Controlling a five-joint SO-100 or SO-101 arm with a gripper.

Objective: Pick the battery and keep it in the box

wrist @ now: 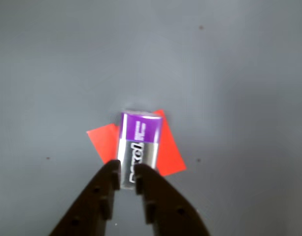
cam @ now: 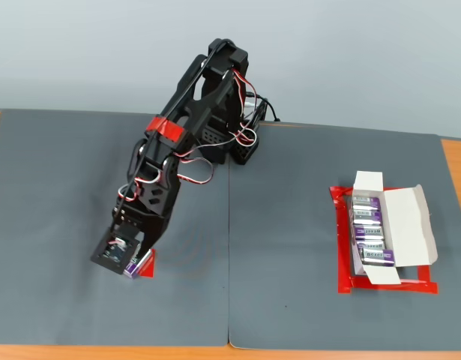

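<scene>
A purple battery (wrist: 138, 142) with a silver label band lies over a red tape mark (wrist: 168, 150) on the grey mat. In the wrist view my gripper (wrist: 127, 173) has its two dark fingers closed against the battery's near end. In the fixed view the gripper (cam: 127, 262) is low at the mat's left front, with the battery (cam: 131, 270) just showing under it. The white box (cam: 399, 229) stands open at the right, flaps folded out, with several similar batteries (cam: 371, 236) in a row inside.
A red tape outline (cam: 342, 255) frames the box. The arm's base (cam: 234, 139) stands at the back centre. Two grey mats meet at a seam (cam: 229, 285). The wooden table edge (cam: 215, 352) runs along the front.
</scene>
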